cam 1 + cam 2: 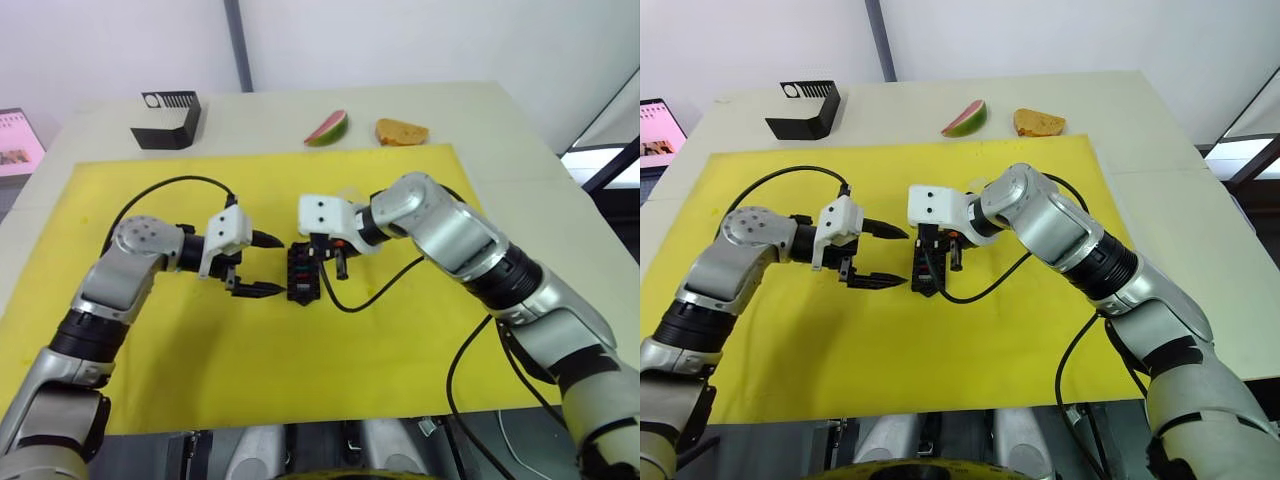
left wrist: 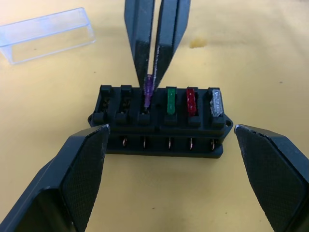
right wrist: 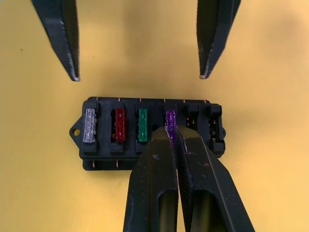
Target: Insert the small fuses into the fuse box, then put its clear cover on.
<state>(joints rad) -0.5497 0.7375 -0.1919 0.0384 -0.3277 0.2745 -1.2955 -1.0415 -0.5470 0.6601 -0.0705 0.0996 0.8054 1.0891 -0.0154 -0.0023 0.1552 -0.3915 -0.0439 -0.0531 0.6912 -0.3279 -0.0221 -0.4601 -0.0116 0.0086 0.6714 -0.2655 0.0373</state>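
On yellow mat (image 1: 200, 370) at surface centre, fuse box (image 2: 159, 121) lying flat. Right tool (image 3: 175, 140) pinching purple fuse (image 2: 148, 89) between closed fingers, pressing it into fourth slot. Green fuse (image 2: 171, 100), red fuse (image 2: 191, 100), grey fuse (image 2: 215, 102) sitting in adjacent slots. Left tool (image 1: 262, 264) hovering just beside box, fingers spread wide, holding nothing. Clear cover (image 2: 48, 34) lying on mat near box.

Both eye views look down from the head over the yellow mat (image 1: 250, 370), well back. Each wrist view sits close, facing the fuse box (image 2: 159, 121) from opposite sides along its own pincer; each shows the other's fingers beyond.
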